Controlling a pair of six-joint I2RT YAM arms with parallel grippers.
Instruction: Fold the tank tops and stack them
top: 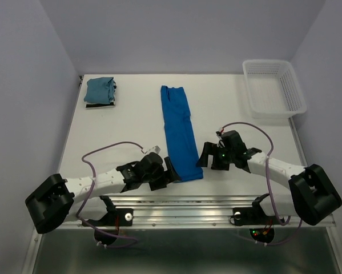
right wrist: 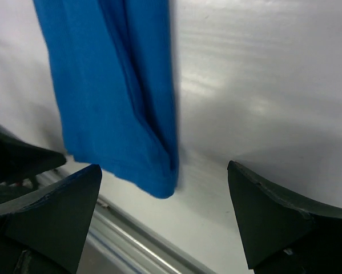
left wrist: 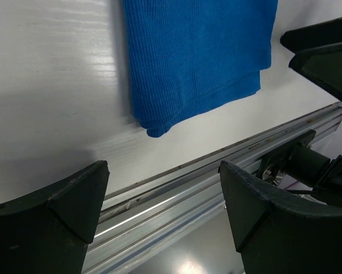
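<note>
Royal blue tank top [top: 179, 134] lies as a long folded strip on the counter [top: 125, 125].
Left pincer [left wrist: 162, 191] and right pincer [right wrist: 164, 171] both wide, empty, flanking its near end.

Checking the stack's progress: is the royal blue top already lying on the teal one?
No, the royal blue top lies stretched mid-table, well apart from the folded teal top.

Robotics lab test cell. A white table [top: 131, 123] is boxed in on three sides by plain pale lavender walls [top: 188, 34]. A black-and-white left robot arm [top: 96, 182] and a matching right robot arm [top: 279, 166] are bolted to a silver aluminium rail [top: 182, 204] along the table's near edge, with looped purple cables [top: 111, 146] trailing from them.
</note>
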